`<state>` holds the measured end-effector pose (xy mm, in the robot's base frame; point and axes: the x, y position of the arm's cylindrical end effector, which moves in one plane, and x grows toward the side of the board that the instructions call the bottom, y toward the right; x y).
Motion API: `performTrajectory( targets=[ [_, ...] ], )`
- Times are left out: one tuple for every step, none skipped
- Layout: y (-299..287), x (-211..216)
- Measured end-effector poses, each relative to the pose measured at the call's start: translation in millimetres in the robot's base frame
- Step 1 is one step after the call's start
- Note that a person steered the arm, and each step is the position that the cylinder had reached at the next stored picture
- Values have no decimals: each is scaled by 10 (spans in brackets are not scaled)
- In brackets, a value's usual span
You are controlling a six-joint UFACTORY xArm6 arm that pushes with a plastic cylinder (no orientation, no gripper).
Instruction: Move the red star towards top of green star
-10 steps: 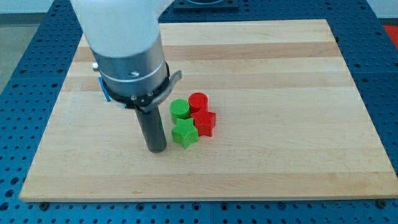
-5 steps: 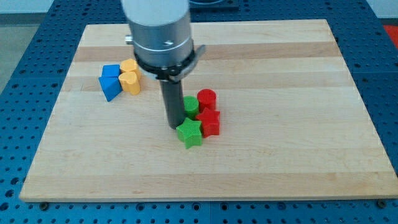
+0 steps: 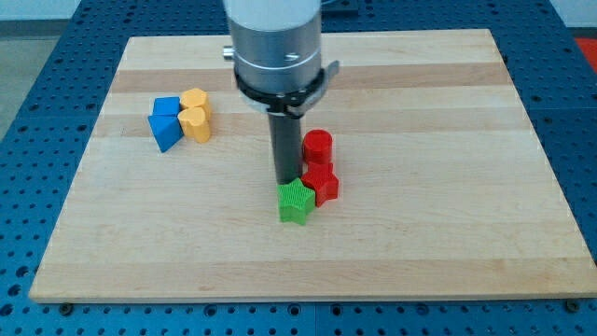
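Observation:
The red star (image 3: 323,183) lies near the middle of the wooden board (image 3: 448,187). It touches the upper right side of the green star (image 3: 297,202). A red cylinder (image 3: 318,146) stands just above the red star. My tip (image 3: 285,180) is right at the top edge of the green star and just left of the red star. The rod hides whatever lies directly behind it; the green cylinder seen earlier does not show.
Two blue blocks (image 3: 165,123) and two yellow blocks (image 3: 196,115) sit clustered at the board's upper left. The arm's large grey and white body (image 3: 277,47) covers the board's top middle. A blue perforated table surrounds the board.
The arm moved right. My tip went from left of the green star to just above it. The green star and the red blocks shifted slightly right, and the green cylinder went out of sight.

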<state>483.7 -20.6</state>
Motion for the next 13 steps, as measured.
performTrajectory(
  targets=[
    [46,2],
    [46,21],
    [287,21],
    [654,21],
    [910,21],
    [1308,-27],
    [1762,-67],
    [2058,38],
    [2062,307],
    [1933,529],
    [1453,489],
    [1233,438],
    [1394,438]
  ],
)
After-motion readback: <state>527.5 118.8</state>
